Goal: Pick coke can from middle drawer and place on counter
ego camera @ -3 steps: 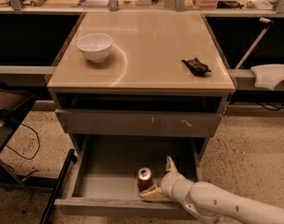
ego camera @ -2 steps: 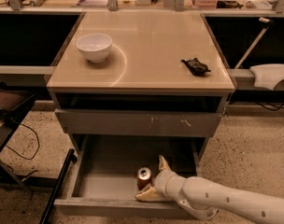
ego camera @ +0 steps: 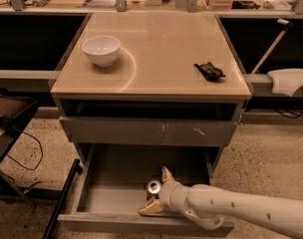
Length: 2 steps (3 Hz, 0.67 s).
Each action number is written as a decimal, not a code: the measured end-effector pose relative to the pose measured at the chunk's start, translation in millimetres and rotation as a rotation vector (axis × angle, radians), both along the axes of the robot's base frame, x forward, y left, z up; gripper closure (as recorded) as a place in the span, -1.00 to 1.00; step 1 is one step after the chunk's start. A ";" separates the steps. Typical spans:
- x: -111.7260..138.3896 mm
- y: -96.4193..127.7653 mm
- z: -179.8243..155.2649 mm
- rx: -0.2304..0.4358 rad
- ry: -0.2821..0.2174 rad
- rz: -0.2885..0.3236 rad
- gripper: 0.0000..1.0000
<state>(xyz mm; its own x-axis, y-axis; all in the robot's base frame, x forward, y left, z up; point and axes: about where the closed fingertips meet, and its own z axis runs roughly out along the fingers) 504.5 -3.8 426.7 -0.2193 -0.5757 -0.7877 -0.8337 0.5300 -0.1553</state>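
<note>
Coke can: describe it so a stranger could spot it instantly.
Below the tan counter, find the pulled-out middle drawer. Near its front stands the coke can, between the fingers of the open pincer: small, red, silver-topped, the drawer's only item.

In the drawer [ego camera: 109,198], the gripper [ego camera: 153,192] straddles the can [ego camera: 154,186] near the front wall; above, the bowl [ego camera: 101,49] sits left on the counter [ego camera: 161,44].
</note>
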 end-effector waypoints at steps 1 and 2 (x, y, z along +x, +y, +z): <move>0.0 0.0 0.0 0.000 0.000 0.000 -0.62; 0.0 0.0 0.0 0.000 0.000 0.000 -0.16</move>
